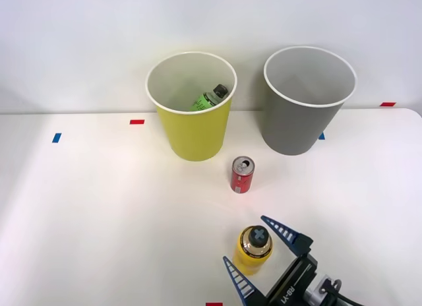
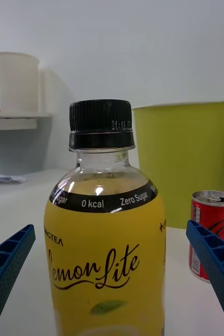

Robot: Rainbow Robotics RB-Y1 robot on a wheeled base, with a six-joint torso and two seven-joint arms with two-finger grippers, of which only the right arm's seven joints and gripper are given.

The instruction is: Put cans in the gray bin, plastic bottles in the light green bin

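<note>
- One plastic bottle is sorted: the green-labelled bottle lies tilted inside the light green bin, its dark cap up near the rim.
- The gray bin stands just beside the green one at the back of the bench; nothing can be seen in the part of its inside that shows.
- The red can stands upright on the bench in front of the two bins, roughly between them, so it has not yet been put away.
- The yellow bottle stands upright nearer the robot, also unsorted.
- The right pincer is spread wide, one blue finger on each side of the yellow bottle and neither touching it; it grips nothing.
- Judged from this, about a third is done: the yellow bottle appears to be the piece in hand, bound for the light green bin, with the can left for the gray one.
</note>
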